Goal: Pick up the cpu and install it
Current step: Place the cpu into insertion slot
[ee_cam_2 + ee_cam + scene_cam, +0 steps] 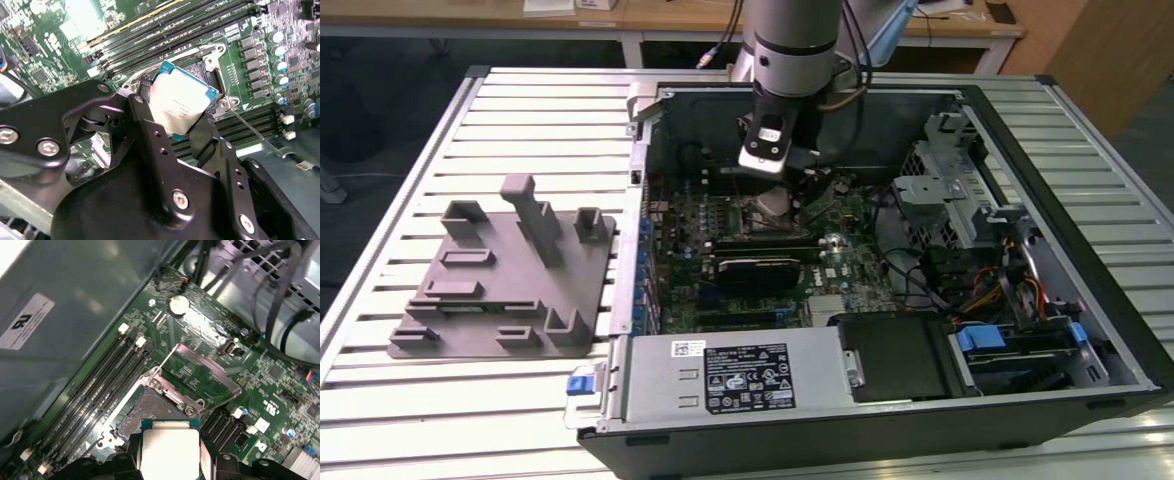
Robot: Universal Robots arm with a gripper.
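Cpu (182, 102): small flat chip with a silver lid and a thin green rim, clamped by two opposite edges between the black fingers (145, 107) of the gripper (177, 107), which is still mostly open around it. It appears in both wrist views with the lid facing up toward the cameras (170, 450).

Location: inside the open computer case (1067, 200), over the motherboard (854, 265), directly under the arm in the exterior view.

Key relation: the cpu socket (145, 410) lies below the chip and partly out past its far edge in the first wrist view. The socket's metal load plate (205, 375) is swung open, leaving the bed bare. The chip appears to hang just above the socket and is not seated. Its edges look turned somewhat against the socket frame, though the camera angle leaves that unsure. The chip is near-square, so no long axis governs. Only one arm is present.

Neighbours: memory slots (100, 385) run alongside the socket, and a coin cell (177, 305) sits beyond it. The grey plastic tray with pegs (507, 270) lies well apart, outside the case on the exterior view's left.

Writing: faint print on the chip lid. There is a large black-and-white label (747, 375) on the power supply and a white sticker (27, 320) on the case wall. None is transcribed.
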